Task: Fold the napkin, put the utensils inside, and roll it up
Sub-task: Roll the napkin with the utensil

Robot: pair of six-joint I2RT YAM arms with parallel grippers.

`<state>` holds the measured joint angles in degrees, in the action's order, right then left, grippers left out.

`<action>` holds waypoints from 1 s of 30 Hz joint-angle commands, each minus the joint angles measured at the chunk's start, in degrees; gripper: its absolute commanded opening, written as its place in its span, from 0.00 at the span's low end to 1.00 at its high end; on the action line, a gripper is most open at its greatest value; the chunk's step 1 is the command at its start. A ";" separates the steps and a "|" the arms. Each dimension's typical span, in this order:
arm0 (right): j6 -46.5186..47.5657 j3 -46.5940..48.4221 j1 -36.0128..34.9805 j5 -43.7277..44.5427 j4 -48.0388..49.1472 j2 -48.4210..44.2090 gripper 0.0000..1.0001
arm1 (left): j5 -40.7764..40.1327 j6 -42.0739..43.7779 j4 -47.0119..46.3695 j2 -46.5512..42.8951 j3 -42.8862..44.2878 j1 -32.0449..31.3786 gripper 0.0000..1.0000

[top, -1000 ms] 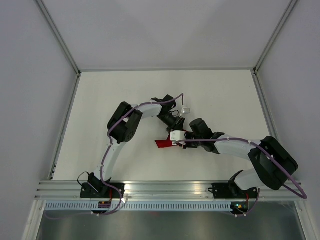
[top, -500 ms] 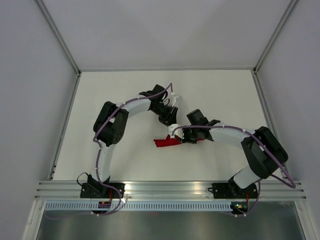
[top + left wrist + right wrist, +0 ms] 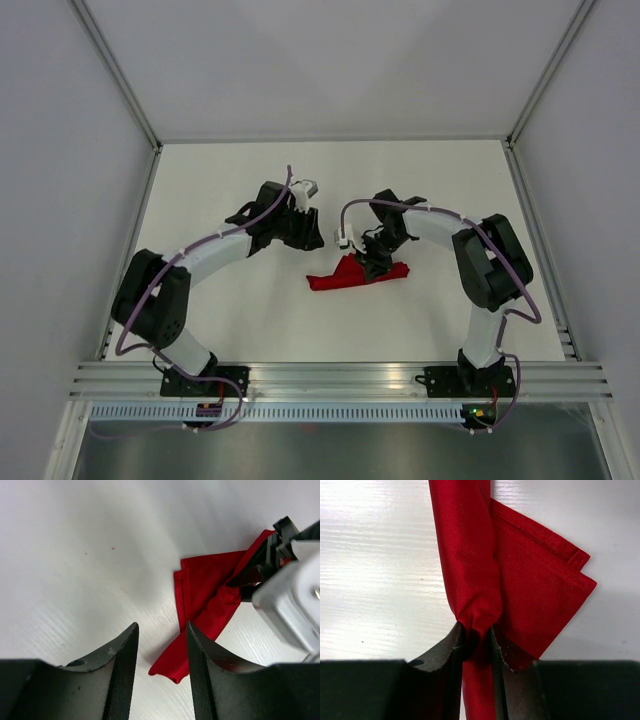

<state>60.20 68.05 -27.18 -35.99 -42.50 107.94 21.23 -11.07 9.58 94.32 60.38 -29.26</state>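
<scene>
The red napkin [image 3: 352,275] lies on the white table as a rolled bundle with a flat folded flap. In the right wrist view the roll [image 3: 468,565] runs top to bottom and the flap [image 3: 540,595] spreads to the right. My right gripper [image 3: 372,256] is shut on the roll [image 3: 476,639]. My left gripper [image 3: 306,230] is open and empty, up and left of the napkin. In the left wrist view its fingers [image 3: 125,667] frame the napkin's loose end [image 3: 200,605], above the table. No utensils show in any view.
The right gripper's white camera block [image 3: 287,587] shows in the left wrist view beside the napkin. Metal frame rails [image 3: 130,240] and grey walls bound the white table [image 3: 440,190] on the left, right and far sides.
My left arm has swung out to the left, drawing its gripper away from the napkin. My right arm has folded inward and turned, still holding the napkin, which lies in about the same place.
</scene>
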 commanded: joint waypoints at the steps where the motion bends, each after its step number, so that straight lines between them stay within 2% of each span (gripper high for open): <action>1: 4.04 2.86 1.34 -0.39 -11.71 8.33 0.11 | -7.96 -4.66 -12.19 -8.26 -6.57 -0.63 0.48; 4: 3.70 6.03 2.74 -1.10 -12.87 10.88 0.11 | -11.38 -3.79 -16.69 -13.89 -13.86 -3.77 0.49; 6: 3.43 7.44 2.75 -1.19 -13.22 12.11 0.11 | -14.01 -1.95 -18.71 -16.27 -15.81 -6.33 0.49; 7: 3.17 8.06 2.75 -1.28 -13.40 12.55 0.11 | -15.59 -1.07 -19.51 -16.62 -16.86 -9.65 0.49; 11: 2.29 10.26 2.83 -0.84 -14.01 14.93 0.11 | -23.06 7.17 -19.52 -14.96 -16.52 -18.37 0.50; 16: 1.67 12.45 3.36 -0.49 -14.89 17.48 0.12 | -25.89 14.22 -17.76 -9.34 -12.84 -26.10 0.51; 22: 1.49 14.91 3.71 -0.75 -16.91 19.67 0.12 | -30.02 23.36 -14.77 -0.04 -6.77 -30.77 0.52; 30: 1.58 17.64 3.89 -0.75 -19.29 21.52 0.12 | -33.01 31.02 -14.51 8.41 -1.94 -31.56 0.53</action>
<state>59.70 87.24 -23.00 -44.12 -63.31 124.14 -9.23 13.28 -5.32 100.47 55.46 -60.73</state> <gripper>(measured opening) 0.294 0.524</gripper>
